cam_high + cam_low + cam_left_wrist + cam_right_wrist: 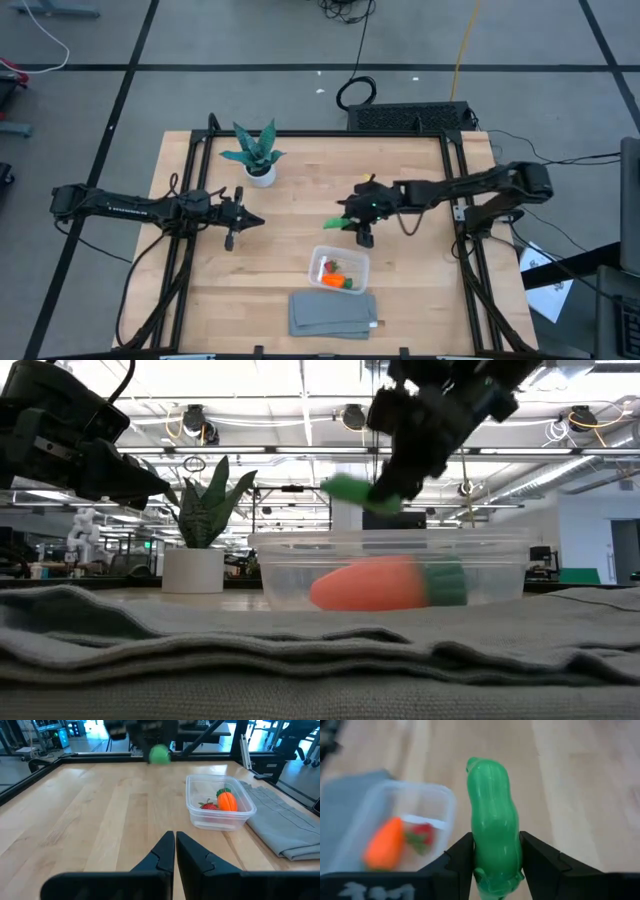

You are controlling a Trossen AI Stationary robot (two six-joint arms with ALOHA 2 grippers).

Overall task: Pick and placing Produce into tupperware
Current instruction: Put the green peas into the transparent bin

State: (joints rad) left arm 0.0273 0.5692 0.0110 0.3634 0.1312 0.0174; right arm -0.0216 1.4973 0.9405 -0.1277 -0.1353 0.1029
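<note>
Right gripper (492, 857) clamps green pod (491, 820); left gripper (175, 851) closed, empty; no legible writing.

table (300, 205): pale wood, matt grain, I see
tub (352, 257): clear glossy plastic
pod (492, 810): smooth shiny green
cloth (330, 318): grey, soft folds

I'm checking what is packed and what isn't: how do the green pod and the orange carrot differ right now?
The green pod is clamped in the right claw and held up in the air, short of the tupperware; the orange carrot lies inside it, beside the red berry. The pod is green all over with a bumpy outline; the carrot is orange with a green tip. Both are small, elongated toy foods.
</note>
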